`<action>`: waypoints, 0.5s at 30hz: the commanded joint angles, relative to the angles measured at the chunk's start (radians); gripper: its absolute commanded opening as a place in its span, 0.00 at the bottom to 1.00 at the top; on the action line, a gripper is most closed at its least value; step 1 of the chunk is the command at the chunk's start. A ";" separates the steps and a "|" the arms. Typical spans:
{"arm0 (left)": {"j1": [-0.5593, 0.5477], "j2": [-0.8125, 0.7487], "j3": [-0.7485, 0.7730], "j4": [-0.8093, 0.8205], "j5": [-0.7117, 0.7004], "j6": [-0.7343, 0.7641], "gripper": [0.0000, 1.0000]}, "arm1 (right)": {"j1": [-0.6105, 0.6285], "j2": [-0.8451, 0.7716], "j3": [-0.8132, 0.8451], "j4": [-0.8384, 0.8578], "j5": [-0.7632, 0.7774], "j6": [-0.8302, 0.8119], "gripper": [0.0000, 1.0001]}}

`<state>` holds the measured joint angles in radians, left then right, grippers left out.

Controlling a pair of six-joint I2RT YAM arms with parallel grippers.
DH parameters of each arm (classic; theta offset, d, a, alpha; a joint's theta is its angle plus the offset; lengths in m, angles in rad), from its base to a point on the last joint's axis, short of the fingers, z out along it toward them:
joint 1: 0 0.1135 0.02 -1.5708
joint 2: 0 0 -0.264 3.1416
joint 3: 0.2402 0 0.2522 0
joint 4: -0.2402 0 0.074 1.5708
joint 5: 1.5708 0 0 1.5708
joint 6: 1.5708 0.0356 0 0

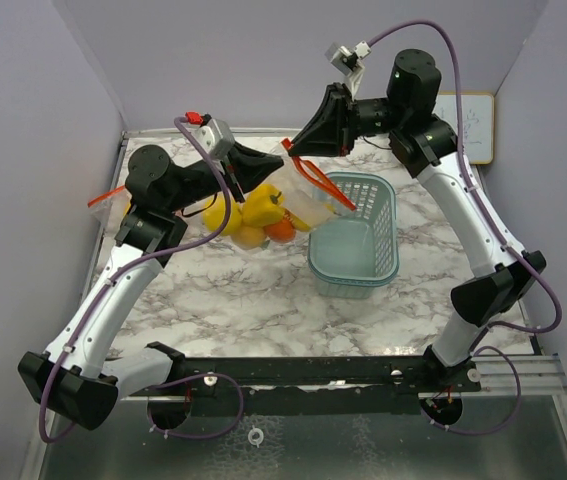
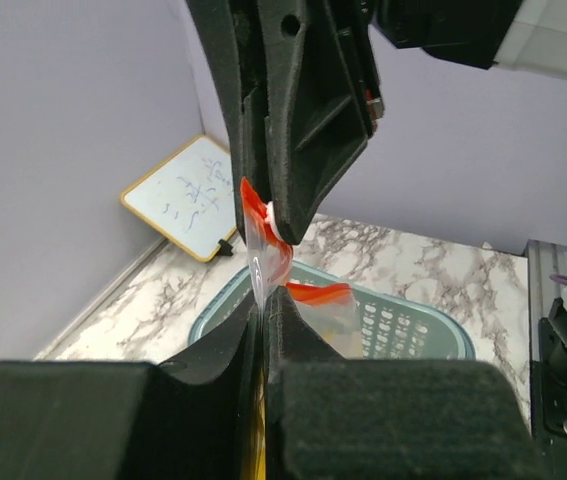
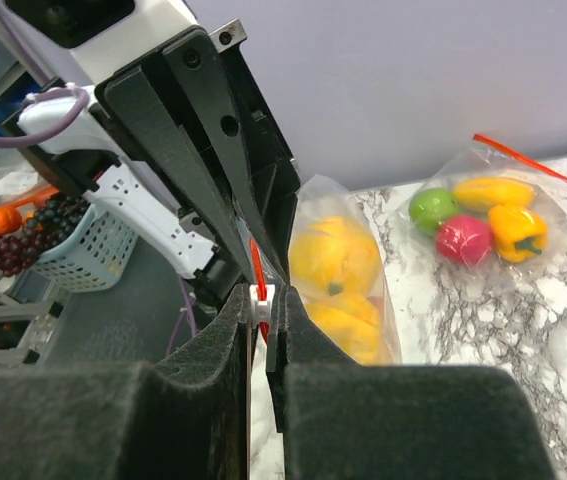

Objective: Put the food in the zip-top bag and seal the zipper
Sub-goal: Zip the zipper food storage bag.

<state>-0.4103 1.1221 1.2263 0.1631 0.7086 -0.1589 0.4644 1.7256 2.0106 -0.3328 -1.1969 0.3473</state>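
The zip-top bag (image 1: 308, 205) hangs between my two grippers above the table, with its red zipper strip (image 2: 318, 292) on top. Yellow and orange toy fruits (image 1: 260, 207) sit inside it; they also show in the right wrist view (image 3: 338, 270). My left gripper (image 1: 276, 160) is shut on the bag's clear top edge (image 2: 259, 262). My right gripper (image 1: 294, 148) is shut on the white zipper slider (image 3: 261, 300), right beside the left fingertips. A second clear bag (image 3: 473, 220) holds green, pink, yellow and orange fruits and lies on the table.
A pale green mesh basket (image 1: 355, 235) stands right of the bag, under its hanging corner. A small whiteboard (image 1: 468, 125) leans on the back wall, near the right corner. The second bag lies at the far left (image 1: 108, 205), partly behind my left arm.
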 commanded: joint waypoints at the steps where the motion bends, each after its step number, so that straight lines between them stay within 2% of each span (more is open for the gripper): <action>1: 0.010 0.000 0.014 0.140 0.123 -0.014 0.09 | -0.036 0.003 0.013 0.081 -0.112 0.073 0.02; 7: 0.010 0.032 0.022 0.173 0.158 -0.023 0.33 | -0.036 -0.003 0.005 0.081 -0.124 0.079 0.02; 15: 0.000 0.079 0.028 0.233 0.235 -0.048 0.45 | -0.036 0.005 0.014 0.095 -0.139 0.092 0.02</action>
<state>-0.4034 1.1809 1.2266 0.3264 0.8665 -0.1822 0.4301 1.7256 2.0106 -0.2852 -1.2999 0.4160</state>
